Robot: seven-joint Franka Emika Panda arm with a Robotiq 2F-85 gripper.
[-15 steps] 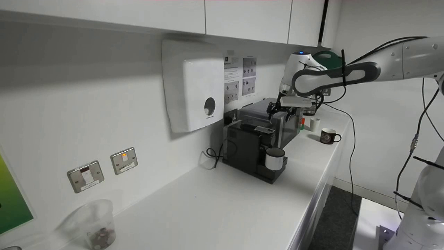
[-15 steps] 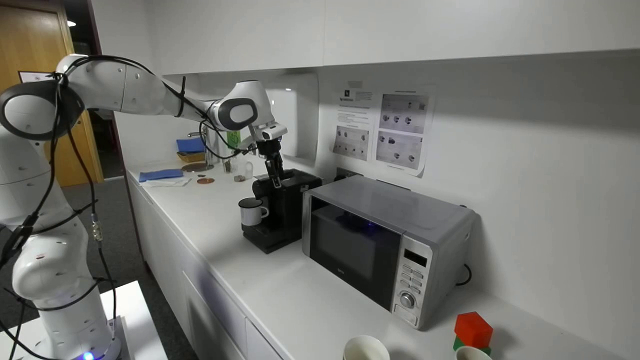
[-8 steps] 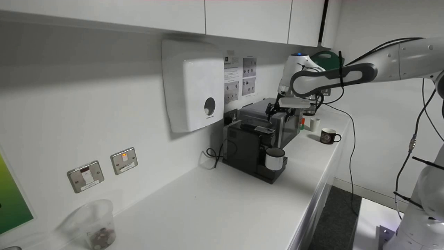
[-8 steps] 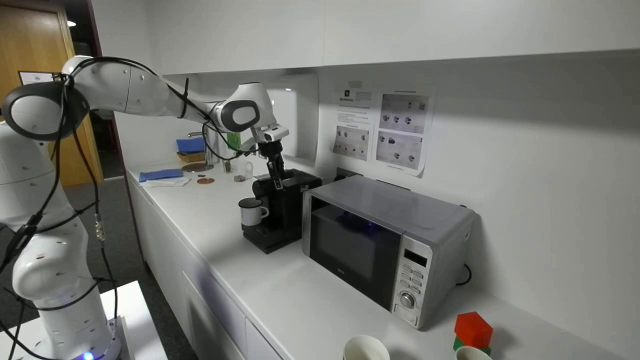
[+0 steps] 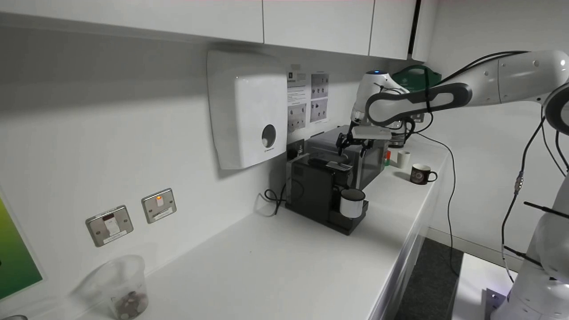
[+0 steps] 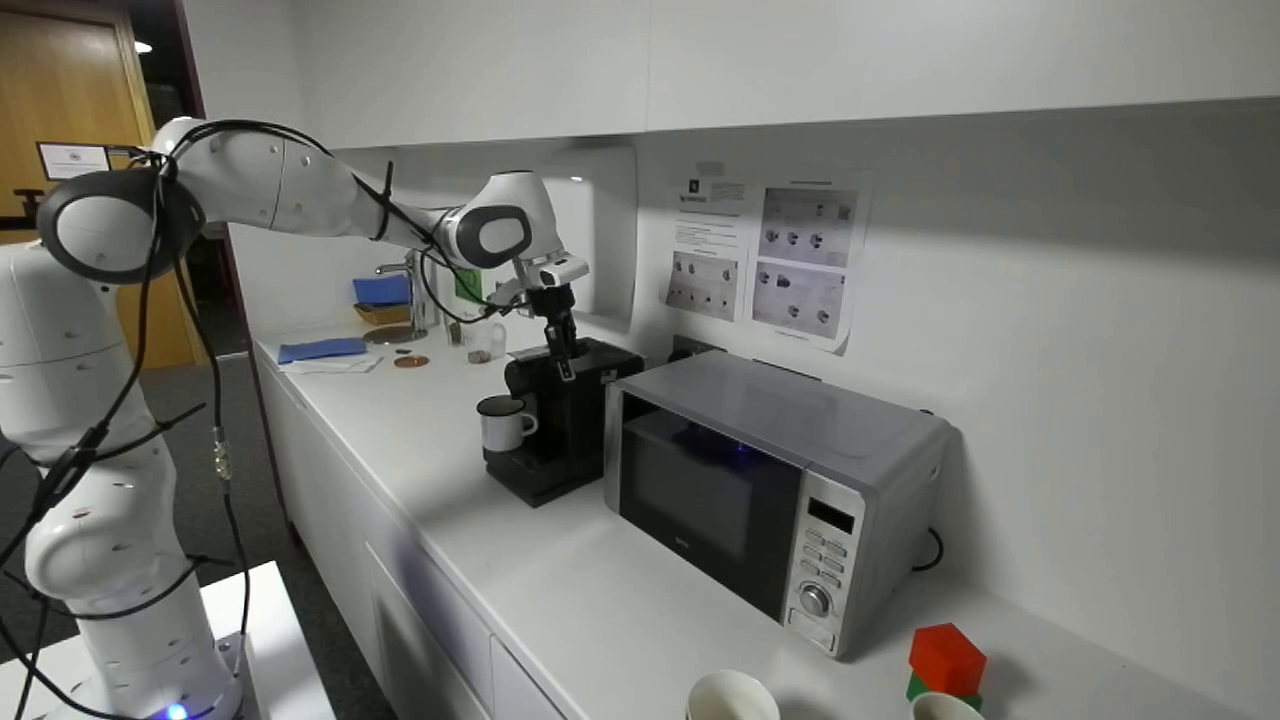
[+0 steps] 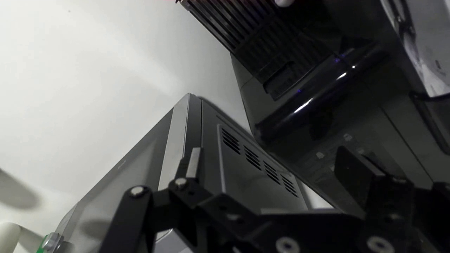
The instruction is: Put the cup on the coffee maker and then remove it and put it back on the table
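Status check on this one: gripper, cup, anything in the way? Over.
Gripper open, nothing held. White cup upright on the coffee maker, at its front. Microwave close beside the coffee maker, could crowd that side.

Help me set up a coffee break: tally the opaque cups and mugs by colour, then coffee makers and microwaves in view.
White: 2, the dark-rimmed cup on the coffee maker and a plain cup on the table
Dark: 1, a patterned mug
Coffee makers: 1
Microwaves: 1
Total: 5

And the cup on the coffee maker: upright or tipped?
Upright: in both exterior views the cup stands on the coffee maker, base down, dark rim up.
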